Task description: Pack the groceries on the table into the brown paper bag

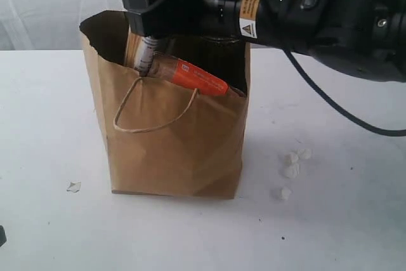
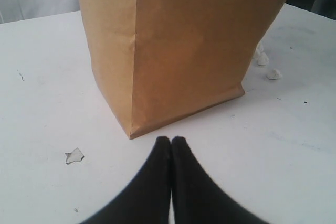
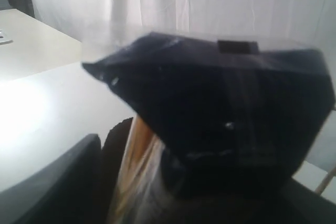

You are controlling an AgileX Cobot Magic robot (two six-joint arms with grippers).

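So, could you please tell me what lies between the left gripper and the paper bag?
Only bare table lies between the shut left gripper and the paper bag, as the left wrist view shows.

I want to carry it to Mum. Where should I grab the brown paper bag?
Probably the cord handle hanging flat on the near face of the brown paper bag. Come from that side, hook under the loop and lift straight up: it stands open, an orange pouch poking out.

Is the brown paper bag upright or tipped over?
Upright: the brown paper bag stands on its flat base on the table, mouth open at the top.
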